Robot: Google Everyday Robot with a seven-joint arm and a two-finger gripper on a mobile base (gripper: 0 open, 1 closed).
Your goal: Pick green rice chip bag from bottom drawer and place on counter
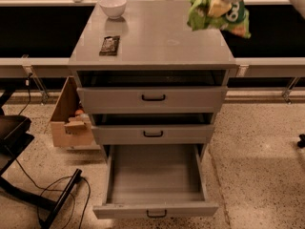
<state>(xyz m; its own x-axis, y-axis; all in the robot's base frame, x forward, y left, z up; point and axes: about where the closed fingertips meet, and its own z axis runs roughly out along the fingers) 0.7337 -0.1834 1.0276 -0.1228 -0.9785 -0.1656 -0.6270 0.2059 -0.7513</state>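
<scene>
So the gripper was seen right at the top edge of the view, up over the back right corner of the counter. It was clamped on the green rice chip bag, which was gripped near its top. Only the lower end of the arm could be made out above it. The bag was held crumpled and tilted, with its white lettering turned to the right. It was probably held clear of the counter rather than resting on it, though that was hard to judge from this angle.

Further left on the counter, a white bowl was set at the back left corner. A flat dark packet was laid just in front of the bowl, near the left edge.

Below the counter, the top drawer and the middle drawer were each left pulled out a little. The bottom drawer was pulled out much further, towards the camera.

An open cardboard box was parked on the speckled floor against the cabinet's left side. Some black cables were trailed across the floor in the lower left.
</scene>
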